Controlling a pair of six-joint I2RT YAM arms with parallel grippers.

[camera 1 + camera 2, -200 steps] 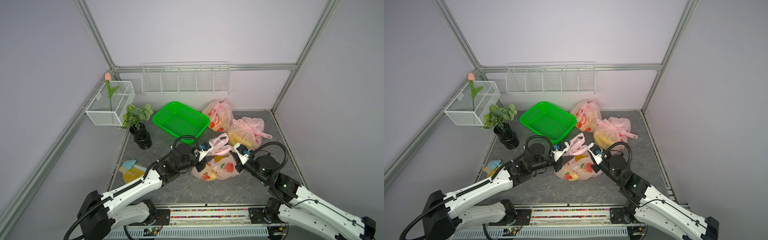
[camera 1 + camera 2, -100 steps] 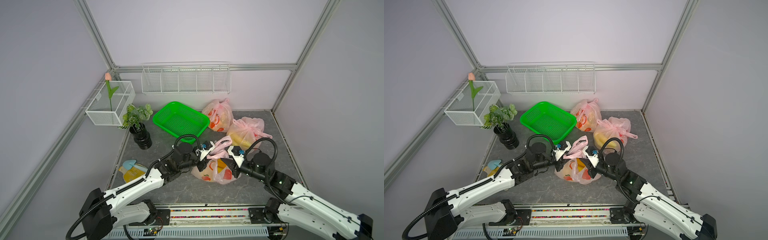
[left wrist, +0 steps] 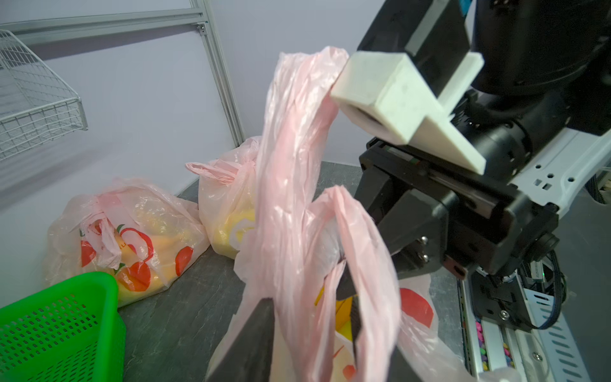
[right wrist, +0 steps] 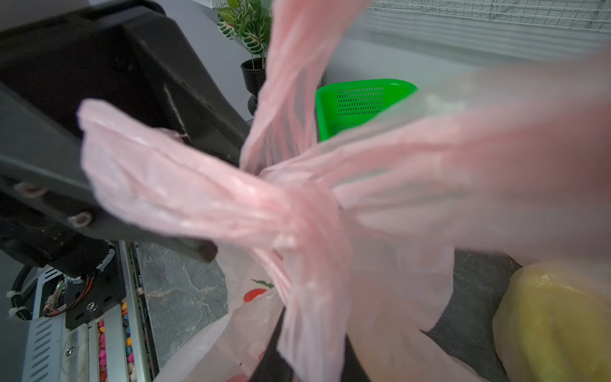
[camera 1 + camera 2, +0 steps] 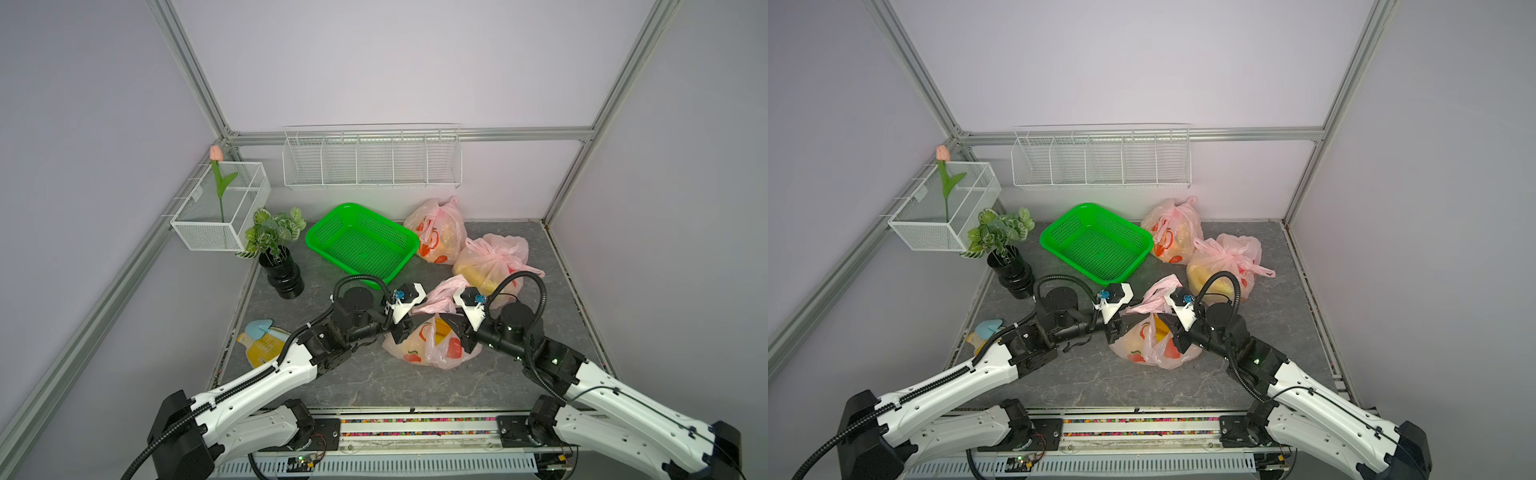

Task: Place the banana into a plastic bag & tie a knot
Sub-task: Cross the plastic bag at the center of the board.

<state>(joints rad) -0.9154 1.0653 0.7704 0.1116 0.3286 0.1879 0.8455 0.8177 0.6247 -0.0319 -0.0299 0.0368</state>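
Note:
The pink plastic bag (image 5: 432,347) (image 5: 1154,347) with fruit prints sits mid-table, and the yellow banana (image 5: 442,328) (image 5: 1160,326) shows through its mouth. Its two handles (image 5: 440,297) (image 3: 297,148) cross and rise between the arms. My left gripper (image 5: 403,330) (image 3: 310,317) is at the bag's left side, its jaws apart with the handle plastic hanging loosely between them. My right gripper (image 5: 455,328) (image 4: 310,350) is at the bag's right side, shut on a handle strip (image 4: 307,297). The two grippers nearly touch.
A green basket (image 5: 361,243) stands behind the bag. Two tied pink bags (image 5: 438,232) (image 5: 490,259) lie at the back right. A potted plant (image 5: 282,274) and a wire basket (image 5: 220,212) are at the left, and a yellow card (image 5: 262,345) lies front left.
The right gripper has moved left toward the left gripper, bringing the handles together above the bag. The left jaws have widened around the handle plastic.

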